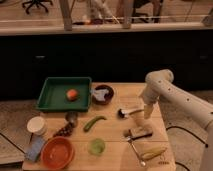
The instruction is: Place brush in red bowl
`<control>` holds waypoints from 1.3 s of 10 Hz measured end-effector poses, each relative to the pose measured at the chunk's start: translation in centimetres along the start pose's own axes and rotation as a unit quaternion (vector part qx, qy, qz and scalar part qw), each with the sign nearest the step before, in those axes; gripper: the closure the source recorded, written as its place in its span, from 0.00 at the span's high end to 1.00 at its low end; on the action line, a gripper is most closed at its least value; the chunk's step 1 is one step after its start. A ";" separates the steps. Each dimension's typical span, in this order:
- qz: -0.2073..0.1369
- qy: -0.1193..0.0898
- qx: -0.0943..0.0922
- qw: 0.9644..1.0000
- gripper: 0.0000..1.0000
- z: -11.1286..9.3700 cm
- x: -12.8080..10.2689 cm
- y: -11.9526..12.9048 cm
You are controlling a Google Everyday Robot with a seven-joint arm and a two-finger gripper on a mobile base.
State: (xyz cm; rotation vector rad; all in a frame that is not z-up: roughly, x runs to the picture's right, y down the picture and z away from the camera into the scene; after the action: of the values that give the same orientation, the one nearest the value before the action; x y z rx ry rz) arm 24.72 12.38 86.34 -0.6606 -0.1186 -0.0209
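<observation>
The red bowl [57,152] is wide, shallow and orange-red, at the table's front left, and holds nothing I can see. The brush [125,113], with a dark head and a pale handle, lies on the table right of centre. My gripper [142,118] hangs from the white arm [159,84] that reaches in from the right. It is low over the handle end of the brush. Whether it touches the handle does not show. The bowl is far to the gripper's left and nearer the front.
A green cup [96,146] stands right of the red bowl. A green tray [52,100] holds an orange fruit [72,94]. Also on the table are a dark bowl [102,94], a white container [36,125], a green chili [94,122], a banana [152,153] and a wooden-and-dark object [138,133].
</observation>
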 end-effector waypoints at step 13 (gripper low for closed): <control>-0.088 -0.019 -0.006 0.996 0.49 3.9 -1.8 -0.6</control>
State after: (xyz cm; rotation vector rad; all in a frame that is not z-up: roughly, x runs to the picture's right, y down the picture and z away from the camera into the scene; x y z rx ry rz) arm 22.48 14.24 89.56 -0.6602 -0.2134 -0.1797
